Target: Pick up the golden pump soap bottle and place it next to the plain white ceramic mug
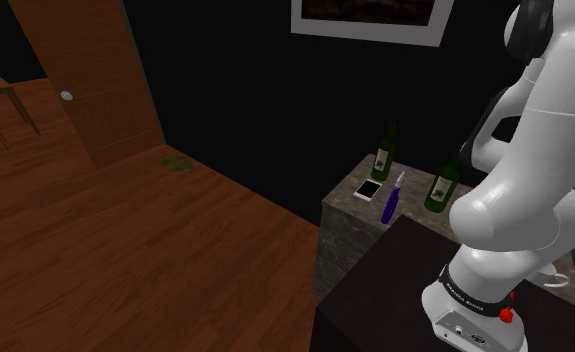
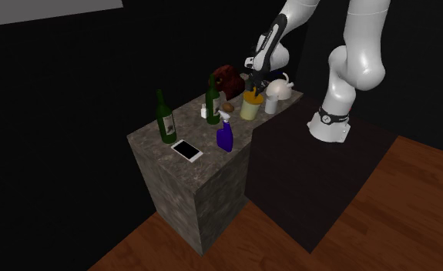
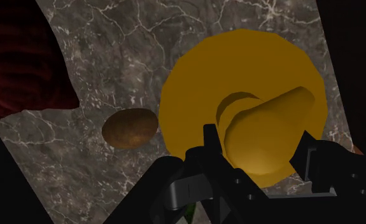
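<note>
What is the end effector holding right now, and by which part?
Cannot be told for sure. The end effector straddles the pump head of the golden soap bottle on the marbled counter, but whether it actually grips is unclear.

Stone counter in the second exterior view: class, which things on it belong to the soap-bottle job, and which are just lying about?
Belong to the job:
golden pump soap bottle
white mug

Just lying about:
phone
green wine bottle beside the phone
second green wine bottle
blue spray bottle
potato
dark red object
</note>
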{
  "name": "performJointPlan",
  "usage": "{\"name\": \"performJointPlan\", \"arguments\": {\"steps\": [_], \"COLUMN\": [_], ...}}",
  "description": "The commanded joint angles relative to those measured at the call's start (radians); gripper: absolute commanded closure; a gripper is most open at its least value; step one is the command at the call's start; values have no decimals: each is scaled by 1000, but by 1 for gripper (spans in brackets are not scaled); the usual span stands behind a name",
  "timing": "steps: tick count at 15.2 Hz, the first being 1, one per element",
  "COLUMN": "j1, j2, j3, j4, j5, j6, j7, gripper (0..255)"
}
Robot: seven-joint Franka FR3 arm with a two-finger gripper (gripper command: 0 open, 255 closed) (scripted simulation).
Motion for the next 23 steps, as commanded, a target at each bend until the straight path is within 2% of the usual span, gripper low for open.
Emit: {"name": "performJointPlan", "arguments": {"steps": [1,3,11,12,17,19,20,21,23], "j1": [-86,-191,-194,-193,-194,59,225,397,387], "j2": [30,69,69,69,69,-17,-67,-121,-123], "j3": [104,227,229,228,229,-58,-254,-463,-455], "j4": [9,24,24,23,24,-18,-36,-47,-47], "j5": [81,163,159,158,159,-23,-171,-353,-361], "j6": [25,58,58,58,58,0,-30,-58,-58], "j7": [-58,-122,-119,-118,-119,25,135,268,274], "gripper": [255,255,255,0,0,0,0,0,0]}}
